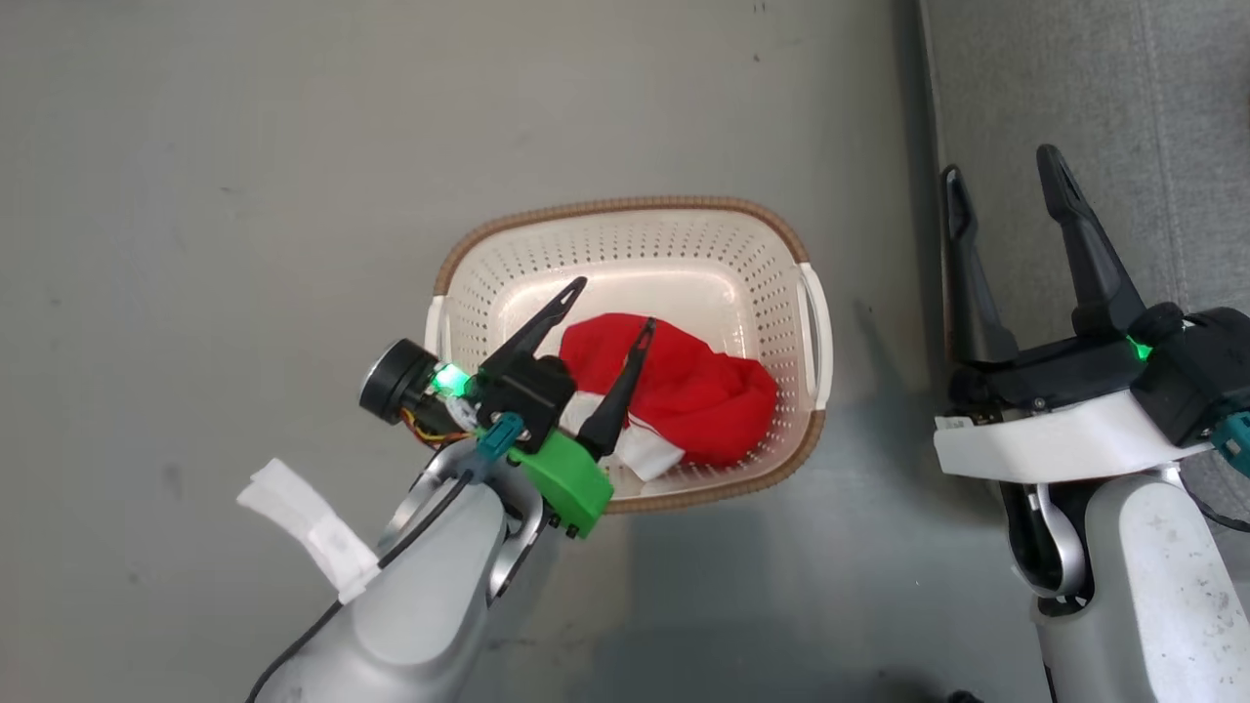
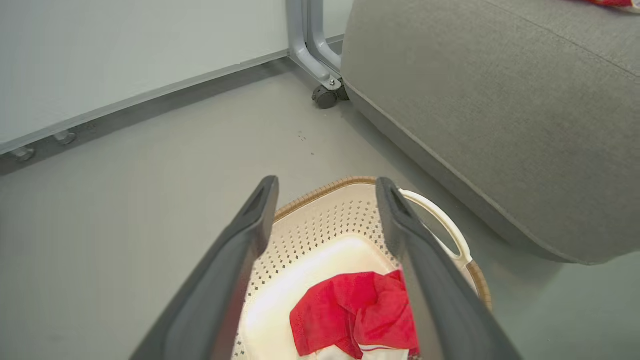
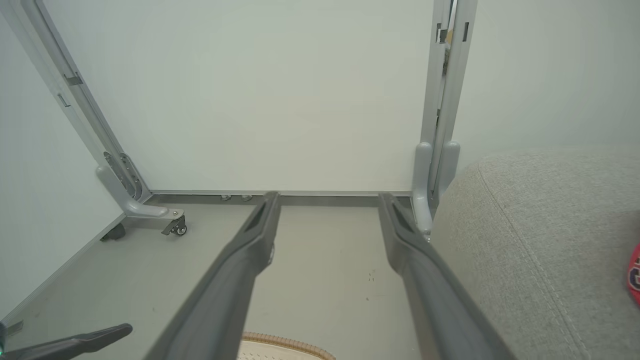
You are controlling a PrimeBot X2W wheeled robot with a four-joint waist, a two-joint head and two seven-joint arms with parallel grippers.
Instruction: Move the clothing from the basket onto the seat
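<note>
While the left gripper [image 1: 616, 302] hangs over the basket [image 1: 625, 207], fingers apart and clamping nothing, the clothing [image 1: 703, 391] lies bunched in the basket's near right corner. Basket on the floor [image 1: 244, 195], just beside the seat [image 1: 1123, 98]. Same for the right gripper [image 1: 1001, 164]: fingers apart, empty, above the seat's edge.

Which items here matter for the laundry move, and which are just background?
Job: clothing in the basket; grey seat; red fabric lying on the seat.
Just lying about: wheeled partition frame; white panel.
</note>
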